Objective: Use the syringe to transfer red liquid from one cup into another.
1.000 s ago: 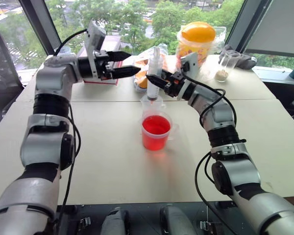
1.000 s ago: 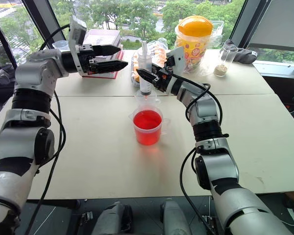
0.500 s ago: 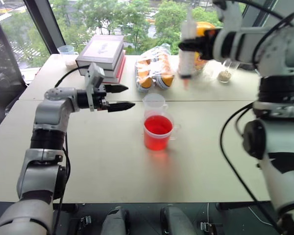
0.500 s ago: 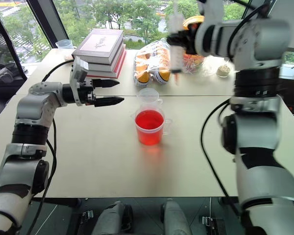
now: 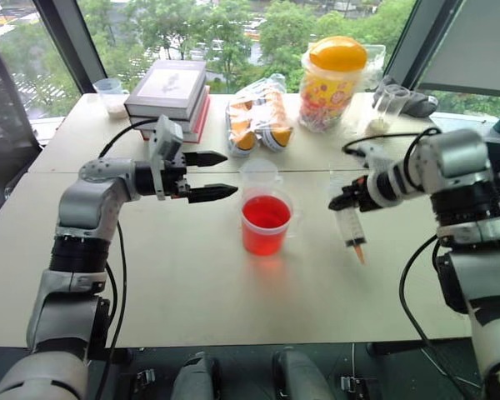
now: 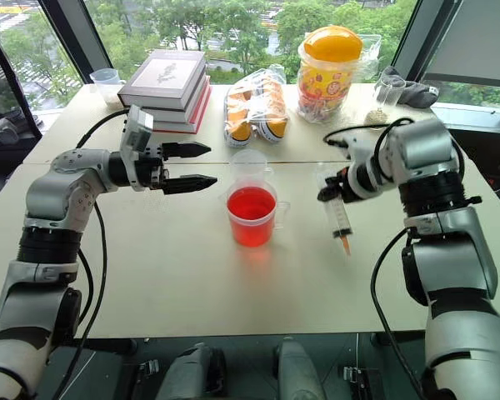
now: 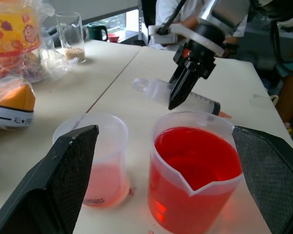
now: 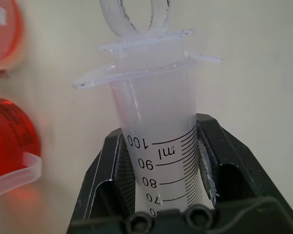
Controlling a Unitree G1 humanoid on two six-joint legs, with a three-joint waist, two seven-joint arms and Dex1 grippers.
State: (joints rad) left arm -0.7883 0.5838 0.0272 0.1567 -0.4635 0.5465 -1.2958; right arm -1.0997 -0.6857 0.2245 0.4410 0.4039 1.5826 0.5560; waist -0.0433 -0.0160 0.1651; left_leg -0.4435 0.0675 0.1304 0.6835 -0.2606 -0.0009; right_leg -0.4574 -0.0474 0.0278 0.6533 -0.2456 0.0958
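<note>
The wider cup full of red liquid stands mid-table, and the smaller clear cup sits just behind it with a thin pink film at its bottom. Right of the red cup, my right gripper is shut on the barrel of the syringe. The syringe slants, its orange tip low near the tabletop, its plunger pushed in and its barrel looking empty. My left gripper hovers open left of both cups, pointing at them and holding nothing.
Along the far edge are a stack of books, a bag of orange-and-white packs, a yellow-lidded jar, a tall glass with grains and a small cup with white powder. A person sits beyond the table.
My right arm swung the syringe from over the smaller cup up, then down to the right of the red cup, tilting it. My left gripper sank and drew back a little, still open.
</note>
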